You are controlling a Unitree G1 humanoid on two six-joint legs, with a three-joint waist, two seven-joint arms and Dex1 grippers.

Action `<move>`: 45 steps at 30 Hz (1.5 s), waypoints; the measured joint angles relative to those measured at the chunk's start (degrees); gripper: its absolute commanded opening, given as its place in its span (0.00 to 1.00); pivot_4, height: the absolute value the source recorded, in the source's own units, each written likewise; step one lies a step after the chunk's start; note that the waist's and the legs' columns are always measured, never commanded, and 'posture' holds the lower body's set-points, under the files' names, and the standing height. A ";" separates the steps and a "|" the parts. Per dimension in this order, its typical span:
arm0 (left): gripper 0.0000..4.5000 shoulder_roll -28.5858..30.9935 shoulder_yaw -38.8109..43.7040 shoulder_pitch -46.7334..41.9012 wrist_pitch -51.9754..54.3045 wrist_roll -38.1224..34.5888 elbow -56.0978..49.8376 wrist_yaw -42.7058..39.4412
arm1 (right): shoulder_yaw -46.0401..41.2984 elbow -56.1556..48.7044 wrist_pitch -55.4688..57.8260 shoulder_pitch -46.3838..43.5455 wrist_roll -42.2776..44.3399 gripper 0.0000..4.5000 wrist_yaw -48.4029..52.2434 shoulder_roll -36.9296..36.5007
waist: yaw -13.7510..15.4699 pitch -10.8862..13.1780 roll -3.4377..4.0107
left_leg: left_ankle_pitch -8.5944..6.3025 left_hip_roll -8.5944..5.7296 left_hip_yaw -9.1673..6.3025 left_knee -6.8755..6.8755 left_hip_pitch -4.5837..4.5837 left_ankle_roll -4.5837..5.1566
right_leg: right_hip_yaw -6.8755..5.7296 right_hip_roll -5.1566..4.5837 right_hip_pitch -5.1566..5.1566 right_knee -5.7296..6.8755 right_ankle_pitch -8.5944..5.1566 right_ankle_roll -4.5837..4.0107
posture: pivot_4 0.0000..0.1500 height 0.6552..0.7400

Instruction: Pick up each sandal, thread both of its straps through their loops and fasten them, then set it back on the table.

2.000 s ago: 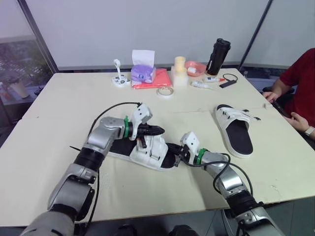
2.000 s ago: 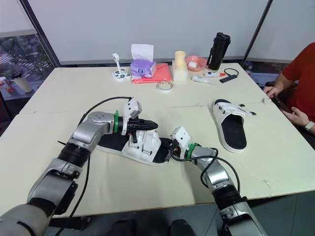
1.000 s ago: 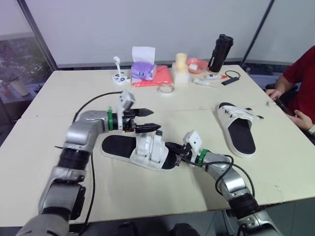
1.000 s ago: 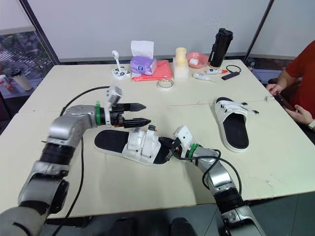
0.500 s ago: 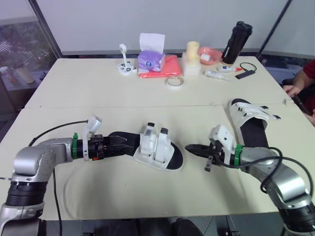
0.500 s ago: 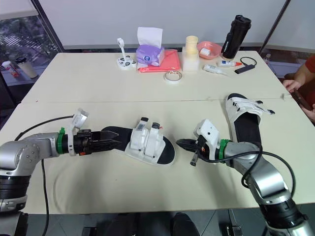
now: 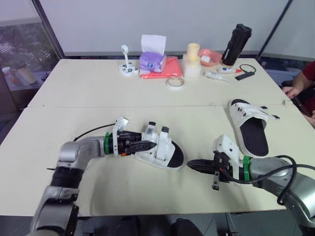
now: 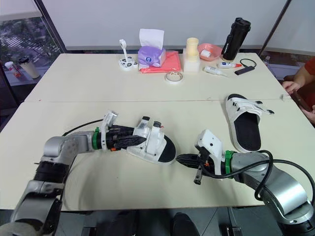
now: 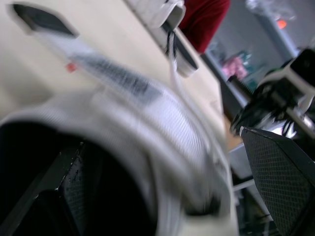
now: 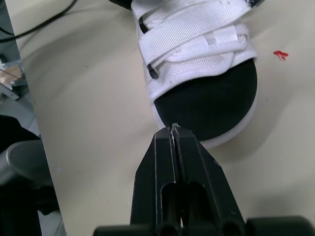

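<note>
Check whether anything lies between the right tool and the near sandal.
Nothing visible does. The right tool, shut, points at the near sandal with bare table under the small gap between its tip and the sole's rim.

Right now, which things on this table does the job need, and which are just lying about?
For the job: near sandal, far sandal.
Lying about: tissue box, tape roll, black bottle, pink bowl.
</note>
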 measured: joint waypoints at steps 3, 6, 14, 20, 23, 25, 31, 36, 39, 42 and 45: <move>0.58 -1.06 0.06 -2.04 0.56 0.00 3.41 -0.05 | -0.58 -0.25 0.00 1.09 0.02 0.00 -1.07 -0.02 | 0.02 0.00 0.00 | 0.00 -0.01 0.00 -0.01 -0.01 0.00 | 0.00 0.01 -0.01 0.01 0.00 0.00 | 1.00 1.00; 0.25 -1.10 -0.26 -2.43 1.13 0.01 4.23 -0.73 | -1.20 -0.27 -0.08 1.93 -0.02 0.00 -2.00 -0.02 | 0.04 0.00 0.00 | 0.00 0.00 0.00 -0.01 -0.01 0.00 | 0.00 0.00 -0.01 0.01 0.00 0.00 | 1.00 1.00; 0.00 -3.56 0.29 -2.86 5.70 -1.20 1.11 0.35 | -1.21 -0.20 -0.47 2.81 0.05 0.00 -3.41 0.79 | 0.27 0.00 0.00 | 0.00 0.04 -0.03 0.13 -0.03 0.01 | -0.02 -0.02 0.01 0.12 0.00 0.01 | 1.00 1.00; 0.00 -21.39 9.80 -11.02 -4.16 -1.91 0.09 21.63 | -1.10 4.47 -3.25 0.33 -1.35 0.00 -5.03 3.49 | 0.50 0.00 -0.01 | -0.09 0.04 -0.33 0.99 -0.62 0.16 | -0.31 -0.02 -0.08 0.18 0.16 0.31 | 1.00 1.00; 0.00 -28.31 13.73 -15.96 -13.68 -0.81 2.43 31.65 | -0.51 6.62 -4.91 -1.42 -3.06 0.00 -6.07 4.57 | 0.14 -0.01 0.01 | -0.10 -0.14 -0.23 1.04 -0.62 0.20 | -0.23 -0.07 -0.08 0.17 0.22 0.42 | 1.00 1.00; 0.00 -33.27 16.08 -18.60 -23.14 1.95 6.96 39.37 | 0.50 8.07 -5.55 -2.71 -3.93 0.00 -6.65 5.53 | 0.27 -0.01 0.01 | -0.10 -0.16 -0.25 1.04 -0.62 0.20 | -0.24 -0.05 -0.08 0.17 0.22 0.42 | 1.00 1.00; 0.00 -36.38 21.91 -22.77 -45.74 6.80 24.84 58.81 | 2.00 9.03 -6.49 -3.93 -5.29 0.00 -7.30 6.06 | 0.12 -0.01 0.01 | -0.13 -0.18 -0.16 1.00 -0.71 0.24 | -0.18 -0.05 -0.25 0.20 0.22 0.42 | 1.00 1.00; 0.00 -37.32 27.33 -26.08 -60.34 5.39 38.43 67.19 | 3.09 9.04 -6.56 -3.90 -5.66 0.00 -7.94 7.00 | 1.44 -0.01 0.00 | -0.12 -0.28 -0.15 1.07 -0.79 0.25 | -0.21 -0.13 -0.29 0.20 0.25 0.47 | 1.00 1.00; 0.20 -37.40 27.76 -26.35 -64.39 4.86 42.21 67.64 | 3.15 9.03 -6.50 -3.90 -5.66 0.00 -8.23 7.07 | 1.77 -0.01 0.00 | -0.10 -0.33 -0.17 1.13 -0.79 0.27 | -0.21 -0.14 -0.25 0.21 0.27 0.51 | 1.00 1.00; 0.50 -37.47 27.59 -26.62 -65.35 4.89 43.25 67.62 | 3.13 9.04 -6.38 -3.70 -5.68 0.00 -8.54 7.05 | 1.60 -0.02 0.00 | -0.06 -0.35 -0.17 1.14 -0.73 0.33 | -0.21 -0.13 -0.24 0.37 0.27 0.51 | 1.00 1.00; 0.82 -37.46 26.93 -26.60 -65.08 5.04 44.06 67.54 | 3.14 9.04 -6.38 -3.57 -5.81 0.00 -8.57 7.04 | 1.51 -0.02 0.00 | 0.02 -0.37 -0.18 1.15 -0.71 0.35 | -0.21 -0.12 -0.31 0.61 0.27 0.51 | 1.00 1.00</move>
